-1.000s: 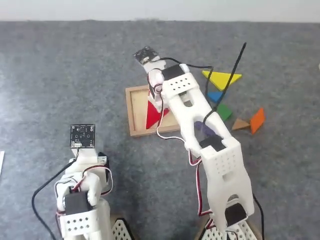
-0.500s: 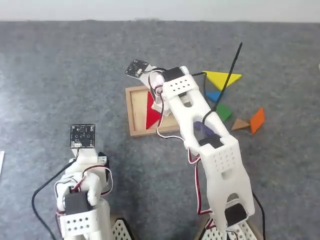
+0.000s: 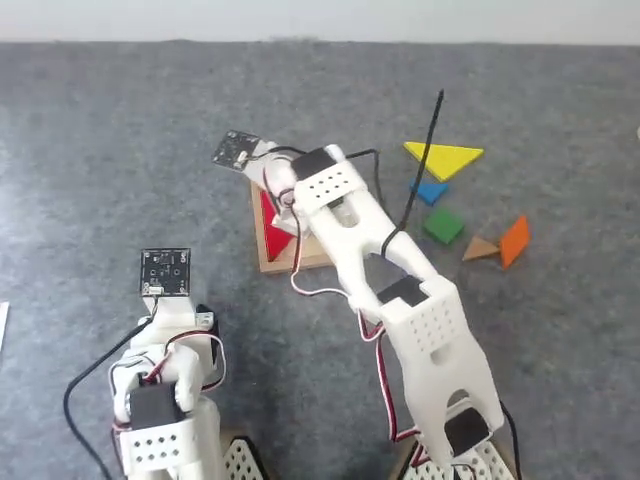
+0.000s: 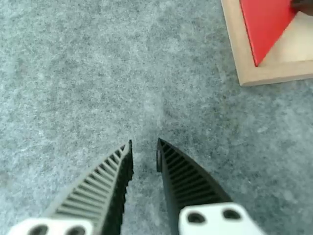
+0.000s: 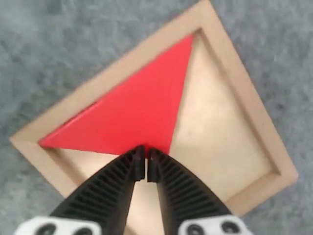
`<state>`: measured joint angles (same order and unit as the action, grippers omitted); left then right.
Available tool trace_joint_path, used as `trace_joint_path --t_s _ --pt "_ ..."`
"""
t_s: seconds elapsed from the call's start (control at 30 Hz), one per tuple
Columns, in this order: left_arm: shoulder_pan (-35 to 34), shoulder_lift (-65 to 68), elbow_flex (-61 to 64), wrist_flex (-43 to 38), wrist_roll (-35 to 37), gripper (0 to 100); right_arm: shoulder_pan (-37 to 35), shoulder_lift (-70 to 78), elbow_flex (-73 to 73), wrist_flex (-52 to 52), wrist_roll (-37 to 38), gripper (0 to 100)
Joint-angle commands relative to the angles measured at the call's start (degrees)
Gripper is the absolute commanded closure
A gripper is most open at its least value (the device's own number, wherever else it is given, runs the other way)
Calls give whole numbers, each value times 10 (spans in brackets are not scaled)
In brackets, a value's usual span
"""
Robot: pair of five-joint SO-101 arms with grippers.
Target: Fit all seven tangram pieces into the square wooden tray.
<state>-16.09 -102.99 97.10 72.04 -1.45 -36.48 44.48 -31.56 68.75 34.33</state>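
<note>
The square wooden tray (image 3: 262, 252) lies mid-table, mostly under my right arm (image 3: 340, 210). A red triangle (image 5: 132, 112) lies flat inside the tray (image 5: 244, 93) with its long side against one wall. My right gripper (image 5: 145, 149) is shut, and its tips touch the triangle's inner corner. The red triangle (image 3: 272, 228) shows at the tray's left side in the high view. My left gripper (image 4: 144, 143) hovers over bare carpet with a narrow gap between its fingers and nothing in it. A corner of the tray (image 4: 274, 74) with the red triangle (image 4: 264, 24) lies ahead of it.
Loose pieces lie on the grey carpet to the right of the tray: a yellow triangle (image 3: 445, 157), a small blue triangle (image 3: 430, 190), a green square (image 3: 443, 225), a brown triangle (image 3: 481, 248) and an orange parallelogram (image 3: 514, 241). The left arm (image 3: 165, 380) sits at the near left.
My right arm swung left across the tray, and the red triangle slid from the middle to the left wall. The left arm stayed still.
</note>
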Motion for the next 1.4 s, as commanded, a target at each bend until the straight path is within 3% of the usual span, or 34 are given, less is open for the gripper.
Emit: trace_joint_path --t_s 0.0,0.3,0.57,0.67,1.0,1.37 --pt "2 -11 -7 2 0 919 -20 -13 -11 -26 6 965" --pt "2 -11 -7 2 0 919 -29 -29 -18 -44 5 965" --pt "2 -11 -7 2 0 919 26 -156 -40 99 4 965" --pt "2 -11 -7 2 0 919 49 -158 -15 125 -37 965" --pt "2 -11 -7 2 0 919 69 -164 190 -4 -55 991" --pt "2 -11 -7 2 0 919 71 -164 224 -5 -71 991"
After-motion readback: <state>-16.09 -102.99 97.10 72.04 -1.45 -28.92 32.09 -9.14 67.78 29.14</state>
